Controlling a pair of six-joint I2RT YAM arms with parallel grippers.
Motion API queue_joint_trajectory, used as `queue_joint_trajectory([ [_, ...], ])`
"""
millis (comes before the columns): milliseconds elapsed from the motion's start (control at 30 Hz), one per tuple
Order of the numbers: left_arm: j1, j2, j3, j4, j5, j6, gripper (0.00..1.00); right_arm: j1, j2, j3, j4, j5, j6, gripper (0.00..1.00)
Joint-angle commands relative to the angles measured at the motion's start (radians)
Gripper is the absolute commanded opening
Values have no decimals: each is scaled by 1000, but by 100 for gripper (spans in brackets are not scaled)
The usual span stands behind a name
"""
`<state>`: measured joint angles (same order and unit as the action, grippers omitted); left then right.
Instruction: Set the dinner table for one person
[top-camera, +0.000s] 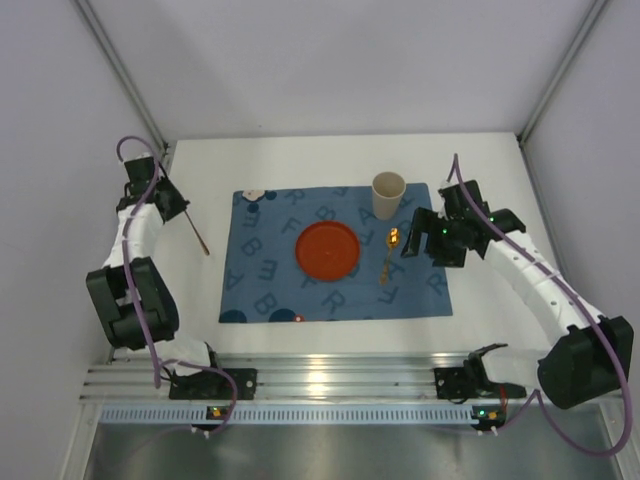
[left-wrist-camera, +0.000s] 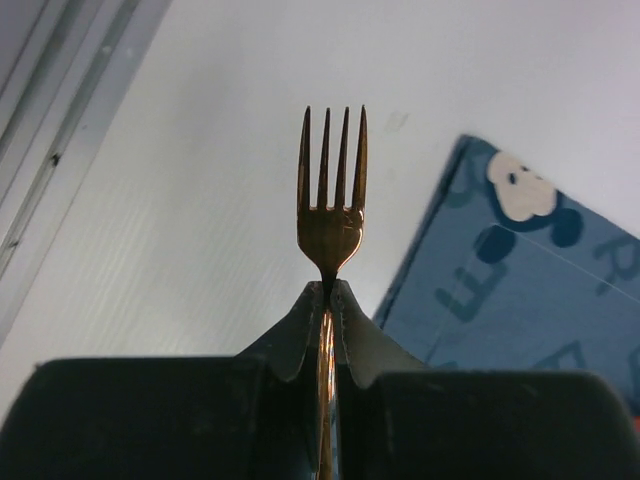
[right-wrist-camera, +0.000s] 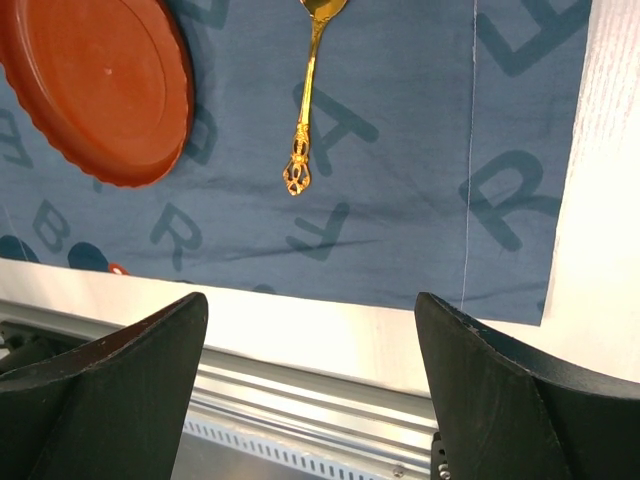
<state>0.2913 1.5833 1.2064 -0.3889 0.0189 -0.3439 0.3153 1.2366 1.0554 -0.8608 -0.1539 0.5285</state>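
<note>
My left gripper (top-camera: 178, 204) is shut on a gold fork (top-camera: 197, 235) above the white dinner table (top-camera: 200, 290), left of the blue letter mat (top-camera: 270, 290). In the left wrist view the jaws (left-wrist-camera: 332, 292) pinch the fork's neck, with its tines (left-wrist-camera: 331, 160) pointing away over the table (left-wrist-camera: 200, 200); a mat corner (left-wrist-camera: 520, 290) lies to the right. On the mat sit a red plate (top-camera: 328, 250), a gold spoon (top-camera: 389, 252) to its right, and a beige cup (top-camera: 388, 190). My right gripper (top-camera: 413, 238) is open and empty, just right of the spoon. In the right wrist view it (right-wrist-camera: 310, 300) hovers near the mat's (right-wrist-camera: 400, 200) front edge, with the spoon (right-wrist-camera: 308, 100) and the plate (right-wrist-camera: 100, 90) beyond.
An aluminium rail (top-camera: 320, 380) runs along the table's near edge and shows under the right fingers (right-wrist-camera: 300, 410). White enclosure walls stand on three sides. A Mickey print marks the mat's far left corner (left-wrist-camera: 525, 190).
</note>
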Motion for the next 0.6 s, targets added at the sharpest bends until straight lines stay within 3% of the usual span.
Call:
queue_joint_trajectory([
  [0, -52, 33, 77, -7, 188, 45, 0, -16, -71, 3, 2, 4, -21, 85],
  [400, -395, 124, 143, -99, 106, 89, 0, -28, -173, -120, 45, -10, -25, 85],
  [567, -461, 190, 202, -160, 53, 146, 0, -35, -201, -149, 45, -10, -24, 85],
])
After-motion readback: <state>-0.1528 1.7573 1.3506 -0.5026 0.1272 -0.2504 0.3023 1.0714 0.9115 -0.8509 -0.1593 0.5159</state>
